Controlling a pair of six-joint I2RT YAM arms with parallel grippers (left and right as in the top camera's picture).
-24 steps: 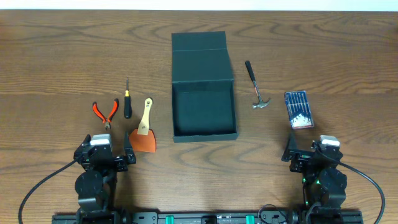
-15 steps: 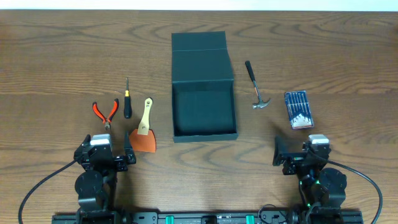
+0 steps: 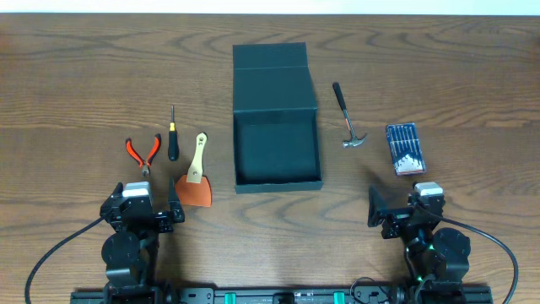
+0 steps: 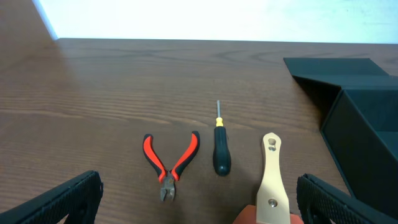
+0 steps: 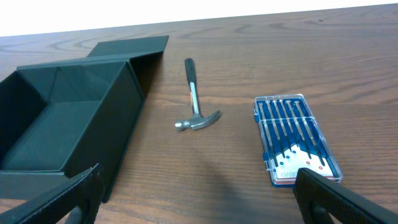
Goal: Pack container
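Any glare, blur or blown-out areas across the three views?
Overhead: even light, sharp, container interior reads dark. Left wrist: far background blown white, left gripper's fingers soft at the bottom corners. Right wrist: same blown background, slight sheen on the screwdriver case.

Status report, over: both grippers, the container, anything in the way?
Left gripper open, empty. Right gripper open, empty. Container lid open, nothing inside. Scraper lies just to the right of left gripper.
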